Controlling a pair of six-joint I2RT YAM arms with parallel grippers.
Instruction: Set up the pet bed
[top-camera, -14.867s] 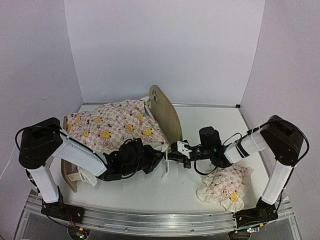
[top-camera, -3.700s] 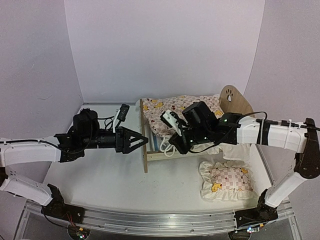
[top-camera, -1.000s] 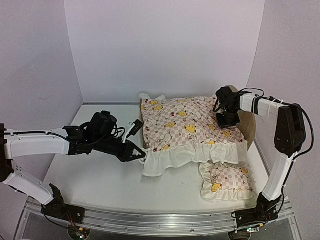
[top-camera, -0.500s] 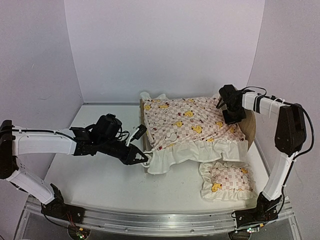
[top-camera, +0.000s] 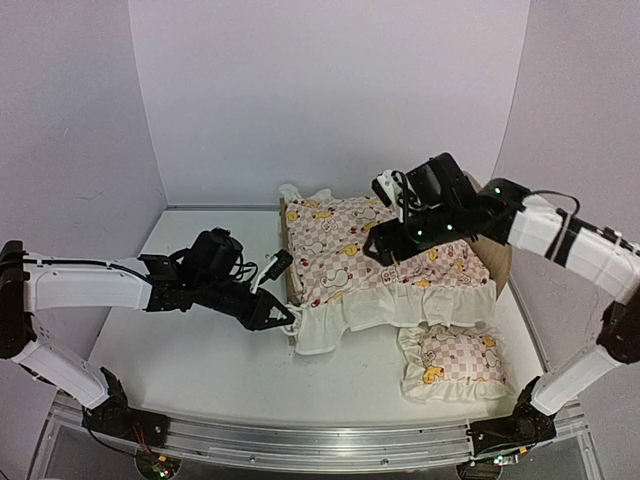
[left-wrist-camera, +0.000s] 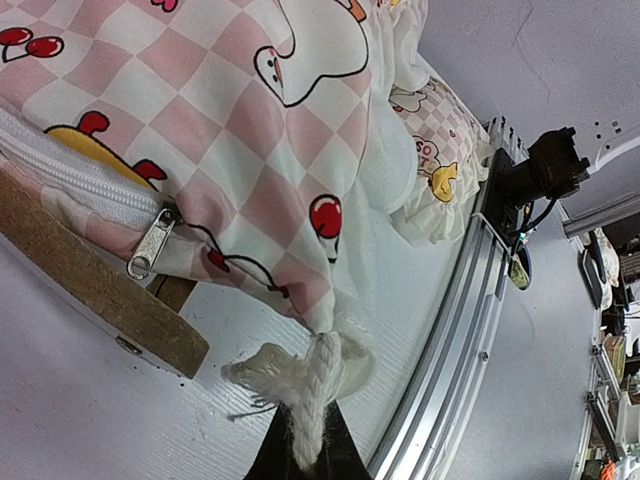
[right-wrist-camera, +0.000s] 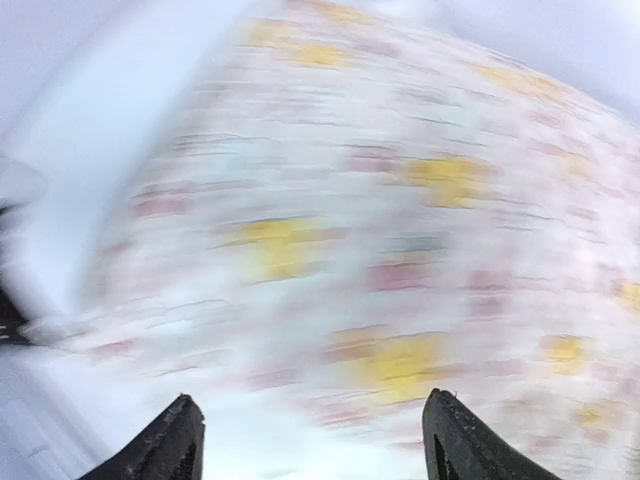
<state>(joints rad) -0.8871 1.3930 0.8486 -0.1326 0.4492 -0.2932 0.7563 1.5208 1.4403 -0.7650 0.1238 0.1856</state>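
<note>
Left gripper (left-wrist-camera: 305, 462): clamped on the white corner cord (left-wrist-camera: 318, 375) of the quilt (left-wrist-camera: 250, 130), just off the footboard of the pet bed (left-wrist-camera: 95, 305). Right gripper (right-wrist-camera: 315, 440): jaws apart, nothing held, hung over the quilt; view blurred. Bed is sited right of centre, covered by the quilt. Risk: headboard end is not pinned, so the quilt could be dragged off, or the light frame skidded, by a hard cord pull. Cord could also be lost from the pinch.

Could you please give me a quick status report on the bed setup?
Left gripper shut on quilt corner; right gripper open, empty, above quilt. Bed under quilt. Pillow on table, in front of bed.
</note>
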